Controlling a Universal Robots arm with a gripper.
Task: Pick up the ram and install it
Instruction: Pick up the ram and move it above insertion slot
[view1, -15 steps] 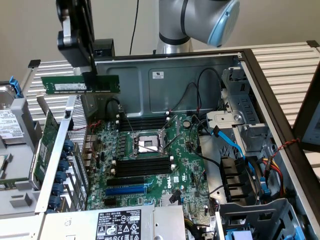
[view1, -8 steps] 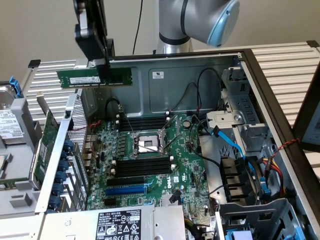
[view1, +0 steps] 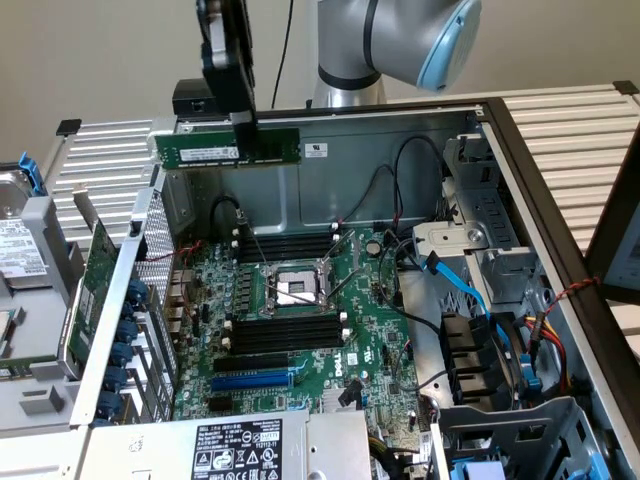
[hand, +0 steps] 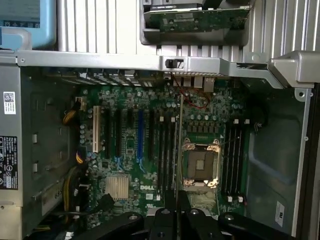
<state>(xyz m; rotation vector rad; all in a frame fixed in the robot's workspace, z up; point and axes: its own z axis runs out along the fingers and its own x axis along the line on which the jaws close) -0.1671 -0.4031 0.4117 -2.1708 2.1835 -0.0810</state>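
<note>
**Clerk:** State of the pincer?

**Inspector:** The pincer (view1: 243, 124) is clamped on the ram (view1: 200, 150). Its fingers come down from above and pinch the stick's upper edge, close to the middle of its length. Nothing else supports the stick.

**Clerk:** Attitude of the ram?

**Inspector:** The long edge is level. The flat face with the white label is turned toward the exterior camera. The stick hangs directly below the pincer. Somewhat more of it juts toward the exterior view's left of the grip than toward the right.

**Clerk:** Position relative to the machine?

**Inspector:** It is held in the air above the open computer case (view1: 320, 195), well clear of the motherboard (view1: 330, 350). It is apart from the black memory slots (view1: 285, 330), which lie on either side of the processor socket (view1: 293, 288).

**Clerk:** Anything from the wrist view?

**Inspector:** There the ram (hand: 178, 145) shows edge-on, as a thin line running out from between the fingers (hand: 170, 202). The line crosses the board between a bank of slots and the processor socket.

**Clerk:** Other items noted?

**Inspector:** A larger green expansion card (view1: 92, 285) stands at the exterior view's left, well apart from the ram. The case rests on a slatted surface (view1: 570, 130). The arm (view1: 400, 40) rises behind the case.
</note>
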